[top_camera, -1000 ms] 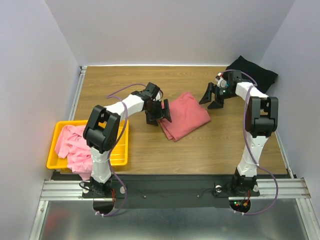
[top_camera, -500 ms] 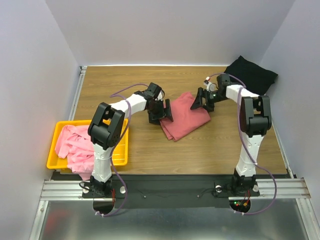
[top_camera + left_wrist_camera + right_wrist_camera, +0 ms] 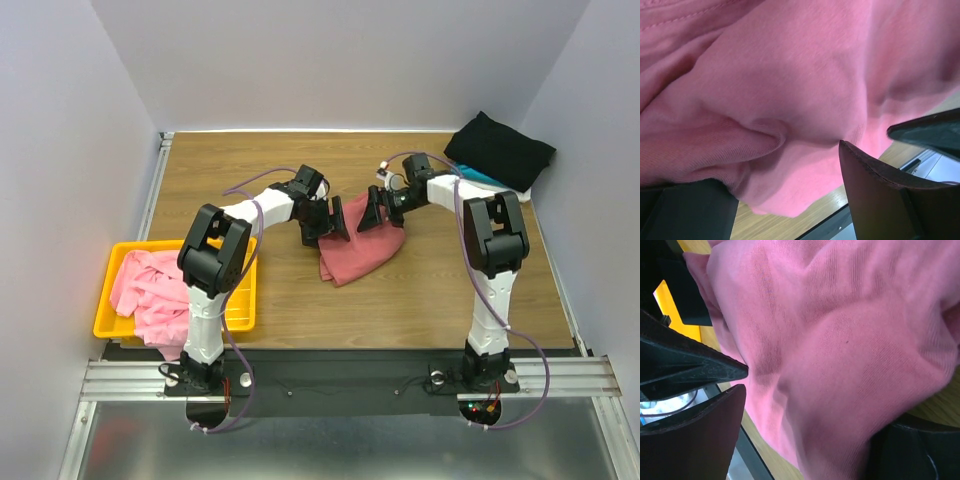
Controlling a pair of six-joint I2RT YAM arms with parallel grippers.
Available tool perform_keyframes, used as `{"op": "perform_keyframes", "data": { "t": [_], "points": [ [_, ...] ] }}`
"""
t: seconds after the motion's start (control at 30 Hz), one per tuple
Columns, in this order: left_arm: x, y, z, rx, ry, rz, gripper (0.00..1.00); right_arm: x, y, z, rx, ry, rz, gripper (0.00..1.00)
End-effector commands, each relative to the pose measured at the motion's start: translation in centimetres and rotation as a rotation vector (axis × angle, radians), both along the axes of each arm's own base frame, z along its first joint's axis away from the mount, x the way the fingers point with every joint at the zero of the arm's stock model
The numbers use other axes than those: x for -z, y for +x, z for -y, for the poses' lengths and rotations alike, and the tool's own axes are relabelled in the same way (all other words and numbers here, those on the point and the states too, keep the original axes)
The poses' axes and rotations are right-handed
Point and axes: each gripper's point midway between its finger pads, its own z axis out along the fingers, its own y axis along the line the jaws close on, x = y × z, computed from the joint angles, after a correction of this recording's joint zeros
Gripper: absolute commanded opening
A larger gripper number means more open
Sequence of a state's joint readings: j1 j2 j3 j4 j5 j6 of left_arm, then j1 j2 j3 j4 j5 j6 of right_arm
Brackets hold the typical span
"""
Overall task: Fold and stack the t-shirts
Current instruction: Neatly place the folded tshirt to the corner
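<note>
The dusty-red t-shirt (image 3: 358, 250) lies bunched in the middle of the table. My left gripper (image 3: 328, 222) is open against its left edge. My right gripper (image 3: 383, 210) is open against its right edge. The left wrist view shows the red cloth (image 3: 790, 75) bulging between spread fingers (image 3: 880, 200). The right wrist view shows the cloth (image 3: 840, 340) filling the gap between wide fingers (image 3: 690, 435). The black t-shirt (image 3: 500, 150) lies folded at the far right corner. The light pink t-shirt (image 3: 150, 290) is crumpled in the yellow basket.
The yellow basket (image 3: 243, 290) stands at the near left, with the pink cloth hanging over its front edge. A teal thing (image 3: 485, 178) peeks from under the black shirt. Walls close in the table on the left, back and right.
My right gripper has swung left from near the black shirt onto the red shirt's right edge and pushed it into a narrower bunch. My left gripper has barely moved.
</note>
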State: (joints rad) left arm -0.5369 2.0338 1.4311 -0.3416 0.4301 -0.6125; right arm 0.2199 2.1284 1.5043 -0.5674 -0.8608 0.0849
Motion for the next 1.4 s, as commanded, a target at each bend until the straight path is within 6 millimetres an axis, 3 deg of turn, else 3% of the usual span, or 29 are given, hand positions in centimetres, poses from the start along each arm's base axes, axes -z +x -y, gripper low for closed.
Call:
{"op": "perform_keyframes", "data": {
  "t": [0.0,0.1,0.13,0.23,0.33,0.43,0.63,0.7,0.8,0.83,0.97,1.03,1.13,1.17,1.23,1.27,1.33,1.37],
  "points": [
    [0.6,-0.1,1.0,0.015,-0.028,-0.010,0.82,1.1,-0.8,-1.1,-0.020,-0.015,-0.007,0.83],
    [0.8,0.0,1.1,0.015,-0.035,-0.010,0.81,1.3,-0.5,-1.4,-0.009,-0.024,-0.011,0.72],
    [0.7,0.0,1.1,0.014,-0.036,-0.011,0.81,1.4,-0.5,-1.5,0.001,-0.027,-0.023,0.60],
    [0.7,0.1,1.2,0.014,-0.039,-0.010,0.81,2.2,-0.6,-1.4,0.012,-0.039,-0.047,0.46],
    [0.0,0.3,1.3,0.019,-0.047,0.008,0.86,3.4,-0.5,-0.7,0.044,-0.093,-0.062,0.18],
    [-0.3,0.7,1.0,0.012,-0.037,0.021,0.90,3.3,-0.2,-0.5,0.057,-0.108,-0.052,0.01],
    [-1.8,1.4,-1.3,-0.034,-0.045,0.052,0.94,0.1,4.4,1.7,0.168,-0.130,0.049,0.00],
    [-2.3,1.9,-3.0,-0.070,-0.039,0.069,0.95,-1.5,6.6,4.5,0.257,-0.123,0.073,0.00],
    [-0.7,0.9,-5.9,-0.101,-0.002,0.035,0.95,-5.2,10.3,8.5,0.370,-0.117,0.165,0.00],
    [-0.3,0.6,-6.5,-0.106,0.007,0.026,0.95,-6.0,11.2,10.1,0.402,-0.120,0.191,0.00],
    [1.1,-0.7,-7.8,-0.093,0.036,0.002,0.95,-9.2,14.2,13.6,0.469,-0.165,0.296,0.00],
    [2.0,-1.6,-8.1,-0.086,0.045,-0.023,0.95,-11.3,15.7,14.8,0.501,-0.171,0.346,0.00],
    [2.8,-2.2,-8.3,-0.085,0.049,-0.047,0.95,-12.8,17.4,16.2,0.549,-0.184,0.385,0.00],
    [2.9,-2.4,-8.3,-0.084,0.049,-0.051,0.95,-14.8,18.4,16.5,0.568,-0.172,0.431,0.00],
    [3.2,-2.8,-8.4,-0.084,0.053,-0.061,0.95,-15.8,19.8,17.0,0.603,-0.160,0.453,0.00],
    [3.5,-3.1,-8.5,-0.084,0.057,-0.070,0.95,-18.1,20.7,17.1,0.616,-0.139,0.505,0.00],
    [4.0,-3.5,-8.7,-0.081,0.064,-0.082,0.95,-20.4,22.1,17.0,0.636,-0.101,0.550,0.00],
    [4.0,-3.5,-8.8,-0.082,0.065,-0.081,0.95,-19.6,22.3,17.0,0.642,-0.098,0.531,0.00]
  ]
}}
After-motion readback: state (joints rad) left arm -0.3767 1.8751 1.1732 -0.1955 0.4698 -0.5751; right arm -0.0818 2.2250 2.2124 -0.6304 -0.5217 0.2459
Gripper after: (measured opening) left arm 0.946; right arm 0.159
